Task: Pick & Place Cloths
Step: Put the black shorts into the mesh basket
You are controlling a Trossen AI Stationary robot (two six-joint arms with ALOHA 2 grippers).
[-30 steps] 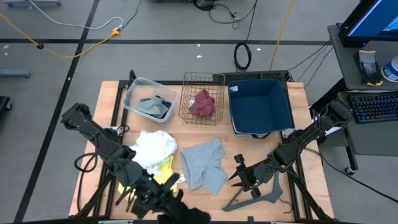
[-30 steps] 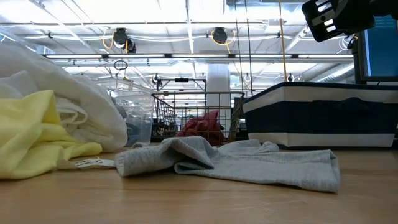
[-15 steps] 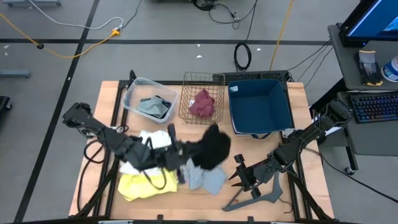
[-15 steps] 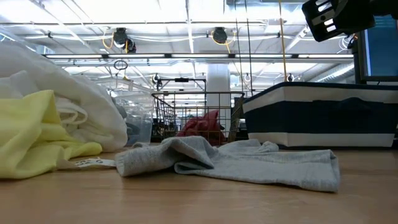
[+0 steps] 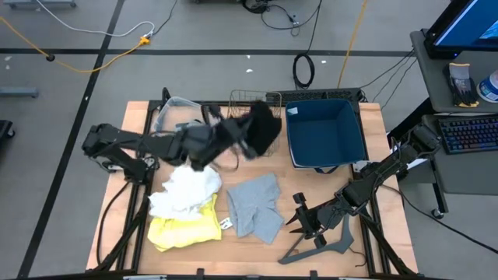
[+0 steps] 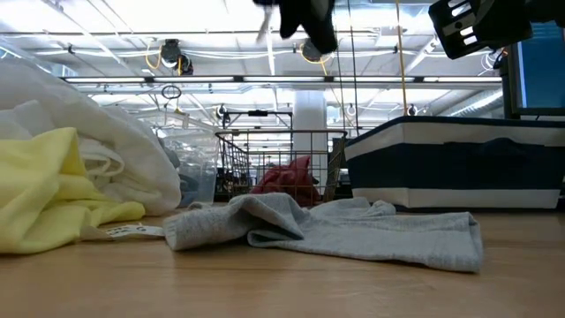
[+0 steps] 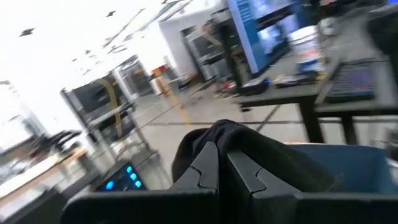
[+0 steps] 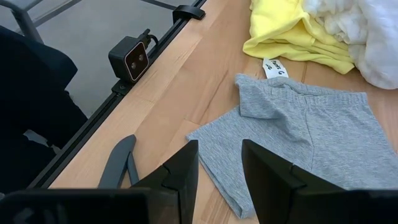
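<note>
My left gripper is shut on a black cloth, high over the wire basket; in the low view the black cloth hangs at the top. White cloth, yellow cloth and light grey cloth lie on the table. A maroon cloth sits in the basket. My right gripper is open above the near right of the table, its fingers past the grey cloth. My left gripper pinches a bunched fold of the black cloth between its two shut fingers, coming roughly level from the table's left. The cloth is lifted clear of everything and bulges around and beyond the fingertips, slack.
A clear bin stands far left under my left arm, and a blue bin far right beside the basket. A grey hanger lies near my right gripper. A camera sits at the table's near edge.
My left gripper has swung from the near edge up and toward the far edge, first rightward over the grey cloth, then over the wire basket, carrying the black cloth lifted clear. The white and yellow cloths, uncovered by the arm, show fully. My right arm has kept still.
</note>
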